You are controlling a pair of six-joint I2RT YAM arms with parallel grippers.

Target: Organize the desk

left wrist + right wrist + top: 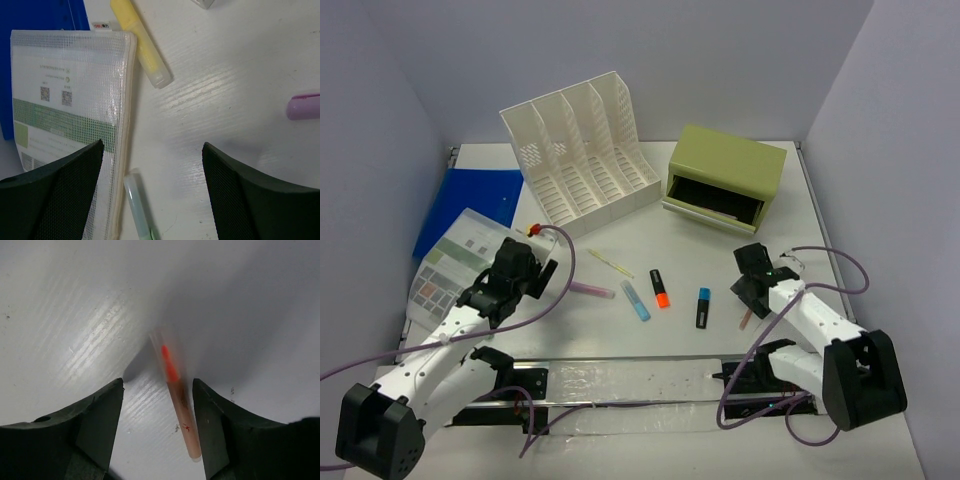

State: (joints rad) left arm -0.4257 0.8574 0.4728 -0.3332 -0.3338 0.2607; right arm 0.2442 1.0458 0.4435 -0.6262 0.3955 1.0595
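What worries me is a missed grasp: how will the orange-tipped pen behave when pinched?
The pen looks round and slim, so it would probably roll if touched off-centre. It seems light and stiff, likely lifting without bending.

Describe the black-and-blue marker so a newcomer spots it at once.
On the white desk, find the olive-green drawer box at the far right. In front of it lie three markers in a row; the black-and-blue marker is rightmost, beside an orange-and-black marker and a pale blue marker.

Overhead view of desk (700, 250), wrist cameras close, downward
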